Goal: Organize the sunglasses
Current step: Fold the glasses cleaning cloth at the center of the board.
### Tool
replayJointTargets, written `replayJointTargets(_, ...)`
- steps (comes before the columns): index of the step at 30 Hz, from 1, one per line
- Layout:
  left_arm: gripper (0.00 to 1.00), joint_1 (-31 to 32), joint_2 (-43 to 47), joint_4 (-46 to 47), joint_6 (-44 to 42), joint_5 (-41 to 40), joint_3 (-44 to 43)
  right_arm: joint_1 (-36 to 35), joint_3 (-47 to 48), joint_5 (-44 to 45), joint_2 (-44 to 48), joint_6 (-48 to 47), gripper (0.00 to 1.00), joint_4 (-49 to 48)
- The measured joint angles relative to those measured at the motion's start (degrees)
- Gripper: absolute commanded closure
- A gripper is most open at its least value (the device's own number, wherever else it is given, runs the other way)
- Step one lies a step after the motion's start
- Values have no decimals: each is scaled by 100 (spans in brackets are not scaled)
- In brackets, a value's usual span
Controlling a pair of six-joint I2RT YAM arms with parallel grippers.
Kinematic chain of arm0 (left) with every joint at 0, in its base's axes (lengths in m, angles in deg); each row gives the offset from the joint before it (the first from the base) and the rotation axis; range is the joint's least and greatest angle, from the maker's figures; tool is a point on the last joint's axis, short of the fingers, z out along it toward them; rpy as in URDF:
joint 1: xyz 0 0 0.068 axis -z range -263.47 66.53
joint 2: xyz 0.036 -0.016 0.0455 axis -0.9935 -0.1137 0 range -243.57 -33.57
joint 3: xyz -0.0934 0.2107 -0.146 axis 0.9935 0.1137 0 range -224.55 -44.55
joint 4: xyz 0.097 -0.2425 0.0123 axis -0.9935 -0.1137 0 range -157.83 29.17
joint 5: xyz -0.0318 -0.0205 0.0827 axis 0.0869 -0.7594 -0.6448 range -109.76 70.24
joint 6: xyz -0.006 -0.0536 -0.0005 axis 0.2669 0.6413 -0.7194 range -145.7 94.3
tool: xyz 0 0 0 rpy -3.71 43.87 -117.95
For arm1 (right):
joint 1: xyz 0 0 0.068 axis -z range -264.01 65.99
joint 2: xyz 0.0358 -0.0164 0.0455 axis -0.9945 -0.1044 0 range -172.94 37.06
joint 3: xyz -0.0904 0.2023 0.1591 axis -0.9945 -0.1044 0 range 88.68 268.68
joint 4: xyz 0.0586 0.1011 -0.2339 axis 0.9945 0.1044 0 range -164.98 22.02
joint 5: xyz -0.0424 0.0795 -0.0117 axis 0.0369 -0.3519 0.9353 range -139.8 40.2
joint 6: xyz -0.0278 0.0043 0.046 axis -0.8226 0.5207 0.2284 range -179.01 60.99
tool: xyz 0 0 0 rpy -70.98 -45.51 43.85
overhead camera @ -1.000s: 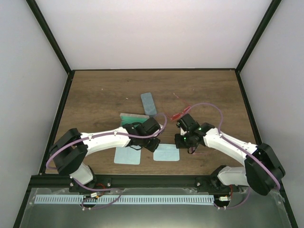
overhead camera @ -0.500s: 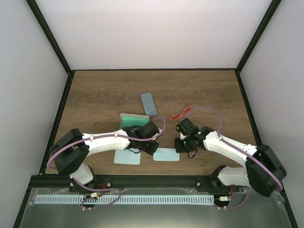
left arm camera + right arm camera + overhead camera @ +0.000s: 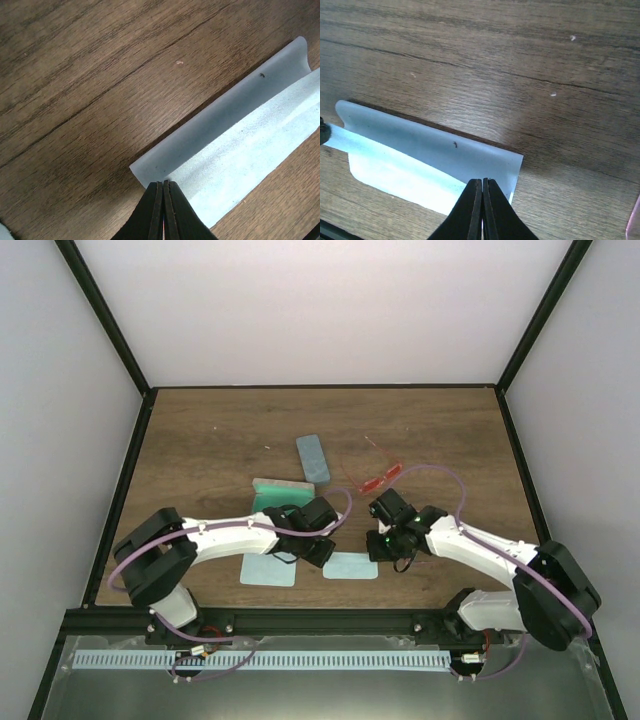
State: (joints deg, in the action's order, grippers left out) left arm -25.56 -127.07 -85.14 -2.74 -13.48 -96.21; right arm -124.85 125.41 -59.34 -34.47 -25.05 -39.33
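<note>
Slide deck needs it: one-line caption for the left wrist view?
The left gripper, shut, pinches the corner of a pale teal cloth whose edge curls over, on the wooden table.

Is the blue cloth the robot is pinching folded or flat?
Partly folded: one edge of the cloth curls over itself, with the left gripper and right gripper shut on its corners.

from here i count two robot arms, a left arm (image 3: 225, 533) and a right arm (image 3: 480, 548). two pale cloths, a left cloth (image 3: 268, 571) and a right cloth (image 3: 352, 566). two oblong cases, a blue case (image 3: 313, 458) and a green case (image 3: 272, 490). two pairs of sunglasses, a red pair (image 3: 381, 480) and a faint pink pair (image 3: 377, 445).
</note>
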Motion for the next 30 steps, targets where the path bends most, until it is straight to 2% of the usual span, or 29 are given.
replayJointTargets(18,96,31,-24,-11,68,-17,11,-13,22,70,-74,42,99,24)
replayJointTargets(30,96,33,-164,-356,-107,-435,-717,-17,754,455,-487,-46,99,225)
